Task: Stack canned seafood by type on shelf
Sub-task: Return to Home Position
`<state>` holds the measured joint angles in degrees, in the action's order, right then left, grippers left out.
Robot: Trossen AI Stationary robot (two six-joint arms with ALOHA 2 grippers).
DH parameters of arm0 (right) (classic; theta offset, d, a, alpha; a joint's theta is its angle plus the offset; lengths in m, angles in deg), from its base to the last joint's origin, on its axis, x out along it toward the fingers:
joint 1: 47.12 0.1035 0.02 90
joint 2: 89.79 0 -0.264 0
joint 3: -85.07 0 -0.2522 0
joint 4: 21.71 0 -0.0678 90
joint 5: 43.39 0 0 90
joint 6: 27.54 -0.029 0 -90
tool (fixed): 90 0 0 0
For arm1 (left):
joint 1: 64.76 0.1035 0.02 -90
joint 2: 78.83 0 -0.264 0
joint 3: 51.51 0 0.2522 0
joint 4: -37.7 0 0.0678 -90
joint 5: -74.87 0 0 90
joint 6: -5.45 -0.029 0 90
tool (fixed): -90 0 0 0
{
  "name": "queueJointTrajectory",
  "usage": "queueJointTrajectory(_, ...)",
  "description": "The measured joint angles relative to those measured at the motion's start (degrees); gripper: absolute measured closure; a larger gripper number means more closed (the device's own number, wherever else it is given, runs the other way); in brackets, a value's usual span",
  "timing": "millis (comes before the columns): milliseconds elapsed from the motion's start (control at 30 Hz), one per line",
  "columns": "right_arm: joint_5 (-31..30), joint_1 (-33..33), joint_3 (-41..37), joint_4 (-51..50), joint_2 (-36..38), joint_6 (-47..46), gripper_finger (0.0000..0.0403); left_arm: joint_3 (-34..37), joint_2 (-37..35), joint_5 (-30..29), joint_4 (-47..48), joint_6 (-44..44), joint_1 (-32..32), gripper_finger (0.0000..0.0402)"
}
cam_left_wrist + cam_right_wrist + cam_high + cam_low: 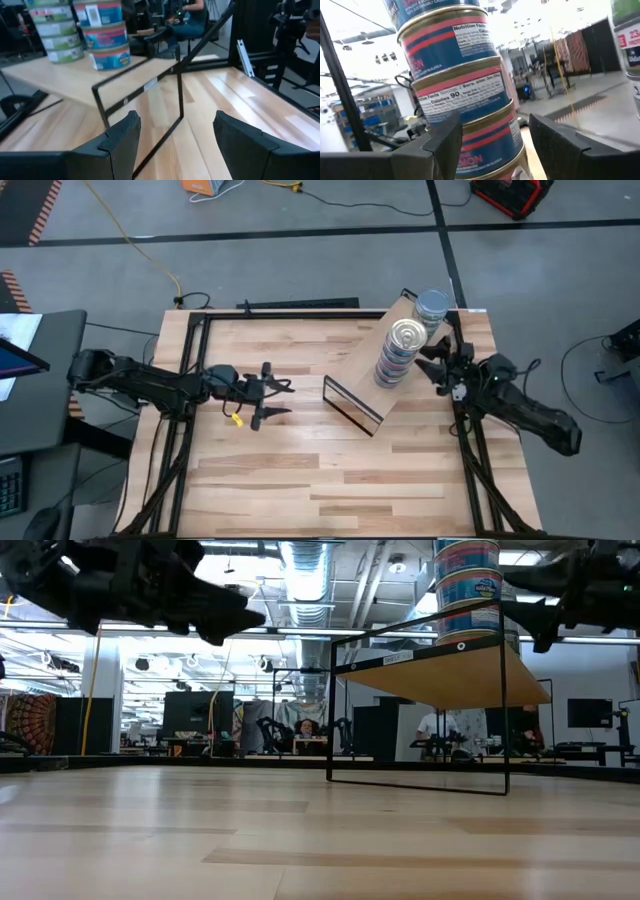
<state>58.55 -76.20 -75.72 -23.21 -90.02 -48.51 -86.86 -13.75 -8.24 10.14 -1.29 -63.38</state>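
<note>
The shelf (365, 380) is a light wood board on a thin black frame, standing slantwise on the table's right half. Two stacks of tins stand on it. One has blue-and-red labels and a gold lid on top (402, 340), (455, 85), (106, 37). The other, toward the far edge, has green labels and a bluish lid (432, 306), (50, 30). My right gripper (434, 366), (495, 145) is open, level with the blue-and-red stack and just to its right, touching nothing. My left gripper (283, 400), (177, 135) is open above the table, left of the shelf.
The shelf's black wire end frame (350, 406), (420, 710) faces my left gripper. Black rails (190, 380) run along the table's left and right edges. In the low view the board (450, 675) sits well above the tabletop. People and desks show in the room beyond.
</note>
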Motion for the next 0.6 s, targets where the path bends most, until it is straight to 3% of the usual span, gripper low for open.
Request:
queueJointTrajectory(200, -6.7, 4.3, -3.9, 3.8, 0.0, 4.9, 0.0147, 1.4, 0.5, 0.1, -0.1, 0.4, 1.3, 0.0162)
queueJointTrajectory(600, -7.9, 8.9, -4.8, 2.1, 0.0, 5.4, 0.0147, 1.4, 0.5, 0.0, 0.2, -0.5, 2.3, 0.0162)
